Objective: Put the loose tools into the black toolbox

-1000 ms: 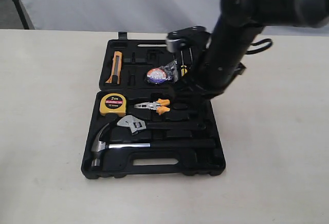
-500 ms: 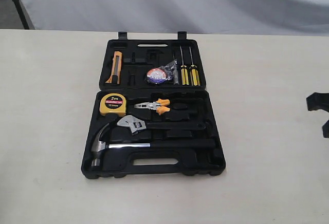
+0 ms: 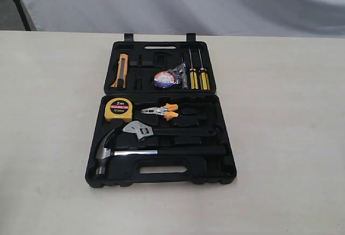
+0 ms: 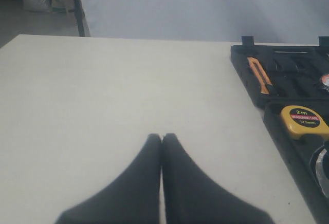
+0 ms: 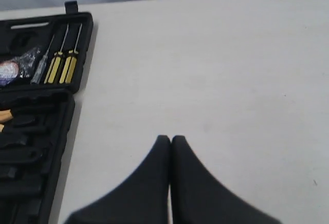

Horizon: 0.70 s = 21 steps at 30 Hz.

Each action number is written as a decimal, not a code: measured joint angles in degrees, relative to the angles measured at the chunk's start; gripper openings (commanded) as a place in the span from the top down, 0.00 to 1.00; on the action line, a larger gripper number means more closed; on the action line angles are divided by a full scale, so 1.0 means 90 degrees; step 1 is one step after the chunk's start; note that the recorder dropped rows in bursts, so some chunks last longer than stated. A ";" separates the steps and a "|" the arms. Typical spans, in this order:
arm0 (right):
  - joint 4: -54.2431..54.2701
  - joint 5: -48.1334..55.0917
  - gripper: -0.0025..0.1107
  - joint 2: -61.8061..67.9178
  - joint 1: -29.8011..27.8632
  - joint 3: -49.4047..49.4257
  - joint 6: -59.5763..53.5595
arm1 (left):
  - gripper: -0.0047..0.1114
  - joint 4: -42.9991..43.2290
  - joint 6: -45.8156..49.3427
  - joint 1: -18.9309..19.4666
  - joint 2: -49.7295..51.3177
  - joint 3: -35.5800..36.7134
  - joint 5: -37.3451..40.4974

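In black toolbox (image 3: 229,171), claw hammer (image 3: 141,152) crosswise, head left, left gripper (image 4: 162,136) and right gripper (image 5: 170,138) closed, empty

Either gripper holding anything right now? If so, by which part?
Nothing. Left gripper and right gripper are both shut and empty, over the table.

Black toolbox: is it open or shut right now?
Open. The black toolbox lies flat, both halves spread with recesses up; the hammer, wrench and tape roll sit inside.
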 measured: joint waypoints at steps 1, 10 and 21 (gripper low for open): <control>0.0000 -0.0127 0.98 -0.0194 0.0000 0.0143 0.0000 | 0.95 0.0000 0.0000 0.0000 0.0000 0.0000 0.0000; 0.0000 -0.0270 0.98 -0.1288 0.0000 0.0534 0.0000 | 0.95 0.0000 0.0000 0.0000 0.0000 0.0000 0.0000; 0.0000 -0.0406 0.98 -0.1905 0.0326 0.0772 0.0000 | 0.95 0.0000 0.0000 0.0000 0.0000 0.0000 0.0000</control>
